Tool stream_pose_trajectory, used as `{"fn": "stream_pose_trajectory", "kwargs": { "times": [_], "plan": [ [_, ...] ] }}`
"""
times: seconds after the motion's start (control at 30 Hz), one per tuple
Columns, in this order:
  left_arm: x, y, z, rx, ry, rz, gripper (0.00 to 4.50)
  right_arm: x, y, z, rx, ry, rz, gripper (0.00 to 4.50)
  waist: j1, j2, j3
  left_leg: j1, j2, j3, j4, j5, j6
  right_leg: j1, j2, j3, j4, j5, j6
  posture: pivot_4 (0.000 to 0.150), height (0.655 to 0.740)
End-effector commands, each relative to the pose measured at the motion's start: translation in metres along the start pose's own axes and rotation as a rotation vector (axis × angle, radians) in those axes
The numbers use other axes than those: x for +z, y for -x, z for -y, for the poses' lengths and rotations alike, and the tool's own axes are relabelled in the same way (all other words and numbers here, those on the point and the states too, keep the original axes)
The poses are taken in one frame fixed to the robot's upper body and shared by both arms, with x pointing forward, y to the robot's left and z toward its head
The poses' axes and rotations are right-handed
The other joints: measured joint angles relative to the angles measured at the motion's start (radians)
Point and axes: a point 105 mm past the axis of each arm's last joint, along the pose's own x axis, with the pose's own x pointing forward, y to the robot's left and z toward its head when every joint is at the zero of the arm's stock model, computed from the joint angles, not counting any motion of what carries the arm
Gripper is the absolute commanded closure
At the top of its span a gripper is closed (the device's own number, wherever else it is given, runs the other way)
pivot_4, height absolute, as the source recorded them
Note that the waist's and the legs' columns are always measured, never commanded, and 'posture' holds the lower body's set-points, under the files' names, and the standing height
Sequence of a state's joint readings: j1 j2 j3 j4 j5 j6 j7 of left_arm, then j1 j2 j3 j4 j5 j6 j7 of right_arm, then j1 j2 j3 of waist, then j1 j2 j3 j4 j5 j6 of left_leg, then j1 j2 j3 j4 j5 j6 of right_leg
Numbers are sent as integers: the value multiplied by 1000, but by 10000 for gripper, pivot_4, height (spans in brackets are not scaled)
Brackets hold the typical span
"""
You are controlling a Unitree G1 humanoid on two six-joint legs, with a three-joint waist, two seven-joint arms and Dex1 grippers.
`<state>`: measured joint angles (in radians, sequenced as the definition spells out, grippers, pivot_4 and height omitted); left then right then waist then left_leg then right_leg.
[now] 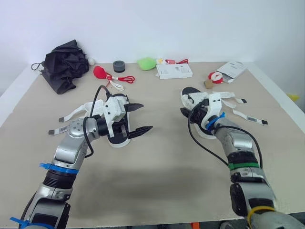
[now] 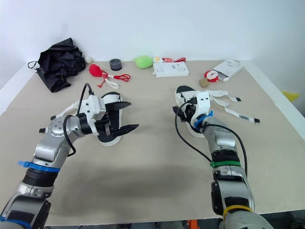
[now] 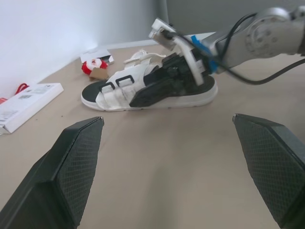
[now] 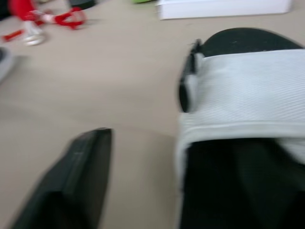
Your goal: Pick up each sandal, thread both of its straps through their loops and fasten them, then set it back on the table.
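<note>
Right hand [image 1: 187, 112] is low at the right sandal [image 3: 112, 95], with its 2 fingers apart; 1 finger sits just outside the side of the shoe with a bit of bare surface [image 1: 157, 181] between, and the other seems to be over the dark inside, so nothing is pinched yet. Left hand [image 1: 138, 119] is wide apart too and holds nothing; it hangs just over the left sandal [image 1: 117, 138]. Both sandals lie flat on the surface, well apart, with all 4 straps loose.

I think the step is picking up the right sandal. To do it well, the hand should close on the thick side of the sole, not on a soft strap; a strap would bend and the shoe would flop. It should grip near the middle so the shoe does not tip; it should keep off the 2 black loops [image 3: 125, 81], as the straps must go through them.

The sole is white and thick, and looks like firm foam; the inside is black and smooth. The bands over the foot are white woven cloth with fine ribs. The right sandal's straps [image 1: 248, 116] are long, thin and floppy, with dark tips; the loops are small, flat and look hard.
</note>
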<state>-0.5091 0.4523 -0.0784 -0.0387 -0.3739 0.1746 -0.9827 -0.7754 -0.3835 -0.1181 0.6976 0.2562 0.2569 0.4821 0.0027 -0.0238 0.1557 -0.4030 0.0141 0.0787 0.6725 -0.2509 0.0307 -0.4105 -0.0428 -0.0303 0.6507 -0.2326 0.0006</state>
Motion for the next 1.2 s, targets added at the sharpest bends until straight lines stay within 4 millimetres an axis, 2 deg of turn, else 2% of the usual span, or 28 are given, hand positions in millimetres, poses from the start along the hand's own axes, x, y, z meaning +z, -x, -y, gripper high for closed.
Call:
{"fn": "stream_pose_trajectory", "kwargs": {
  "times": [0.03, 0.17, 0.2, 0.4, 0.47, 0.53, 0.6, 0.67, 0.8, 0.87, 0.93, 1.07, 1.2],
  "plan": [
    [15, 3, -4, 26, -45, 34, 0, -4, -1, 19, -90, 36, 4, 23376, -1, 0, 0, 0, 0, 0, 0, 0, 0, 0, 0, 0, 0, 0, 0, 1500, 7400],
    [15, 5, -5, 44, -39, 38, 0, -6, -3, 22, -102, 76, 2, 42940, 0, 0, 0, 1, 0, 0, 0, 1, 1, 1, 0, 0, 0, 1, 0, 1500, 7400],
    [15, 5, -4, 46, -38, 39, 0, -5, -3, 23, -101, 74, 10, 44769, 0, 0, 0, 1, 0, 0, 0, 2, 1, 1, -1, 0, 0, 2, 0, 1500, 7400],
    [15, 5, -2, 55, -34, 41, 0, -2, 0, 23, -71, 70, 41, 44769, 1, 0, 0, 1, 0, 0, 0, 3, 1, 1, -1, 0, 0, 3, 0, 1500, 7400],
    [16, 6, -3, 53, -32, 41, 0, 7, 4, 20, -28, 50, 82, 44769, 2, 0, 0, 1, 0, 0, 0, 3, 1, 1, -1, 0, 0, 3, 0, 1500, 7400],
    [17, 9, -4, 40, -26, 33, 0, 21, 12, 7, 107, 33, 134, 44769, 4, 0, 0, 0, 0, -1, 0, 3, 1, 1, -1, -1, -1, 3, 0, 1500, 7400],
    [15, 14, -3, -4, -20, 1, 0, 33, 34, -18, 339, 70, 147, 44769, 5, 0, 0, -2, 0, -1, -1, 3, 2, 0, -1, -1, -2, 3, 0, 1500, 7400],
    [13, 19, -3, -41, -18, -32, 0, 35, 52, -38, 499, 93, 115, 44769, 4, 1, 1, -4, 0, -1, -2, 2, 2, -3, -2, -2, -2, 3, 0, 1500, 7400],
    [17, 25, -7, -99, -18, -66, 0, 12, 98, -78, 836, 172, -77, 44769, 2, 2, 1, -6, 0, 0, -2, 1, 3, -6, -2, -2, -2, 3, -1, 1500, 7400],
    [22, 25, -8, -140, -16, -70, 0, -7, 121, -95, 983, 233, -197, 44769, 1, 1, 2, -6, 1, 0, -2, 1, 3, -6, -1, -2, -2, 3, -1, 1500, 7400],
    [25, 24, -7, -184, -21, -82, 0, -21, 134, -105, 1087, 286, -285, 44769, 3, 2, 2, -6, 1, 1, -1, 1, 2, -6, -1, -2, -2, 3, 0, 1500, 7400],
    [17, 24, -1, -264, -46, -135, 0, -37, 139, -108, 1159, 405, -391, 44769, 3, 1, 2, -5, 1, 1, 0, 2, 1, -6, 0, -2, -2, -1, 6, 1500, 7400],
    [-4, 27, 4, -327, -103, -219, 0, -37, 128, -104, 1171, 416, -414, 44769, 2, 1, 2, -4, 2, 2, 0, 3, 1, -5, 2, -1, -2, 0, 6, 1500, 7400]
  ]
}}
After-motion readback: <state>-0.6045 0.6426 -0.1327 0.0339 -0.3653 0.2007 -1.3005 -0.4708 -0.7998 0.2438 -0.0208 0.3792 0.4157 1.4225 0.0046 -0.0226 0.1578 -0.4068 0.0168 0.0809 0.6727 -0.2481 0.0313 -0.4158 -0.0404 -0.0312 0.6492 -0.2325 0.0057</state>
